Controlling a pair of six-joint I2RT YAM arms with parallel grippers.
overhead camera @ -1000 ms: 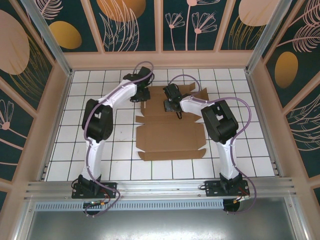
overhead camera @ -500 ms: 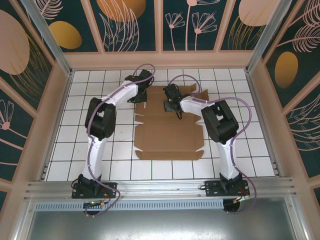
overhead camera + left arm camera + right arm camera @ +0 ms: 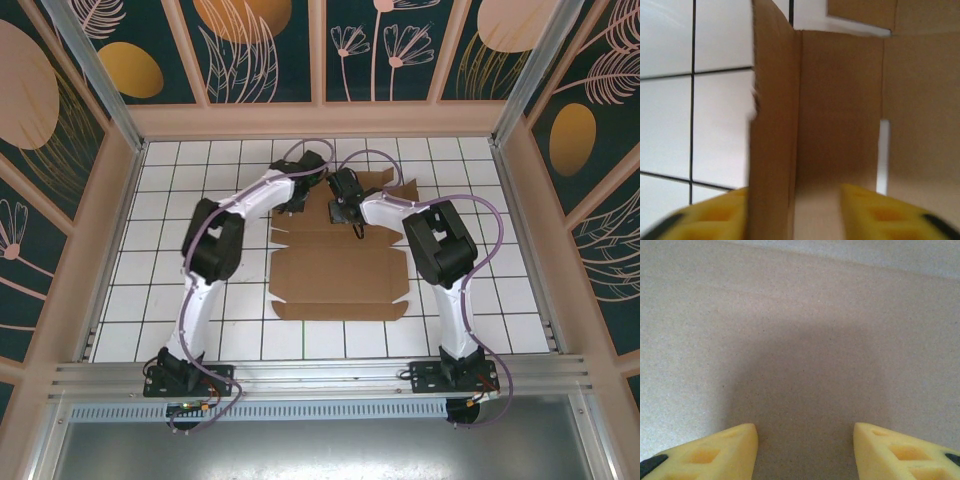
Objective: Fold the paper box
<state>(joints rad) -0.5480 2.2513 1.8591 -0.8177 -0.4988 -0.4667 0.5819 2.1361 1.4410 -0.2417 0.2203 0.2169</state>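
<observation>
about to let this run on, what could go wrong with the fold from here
1. The raised flap of the paper box stands between the open fingers of the left gripper. With nothing clamping it, it may flop back flat.
2. The right gripper is open over bare cardboard and grips nothing, so the sheet could slide on the tiled table if the left arm pushes.

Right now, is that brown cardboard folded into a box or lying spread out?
Mostly spread: the paper box lies flat on the tiled table; the left wrist view shows one flap that seems raised at its edge.
</observation>
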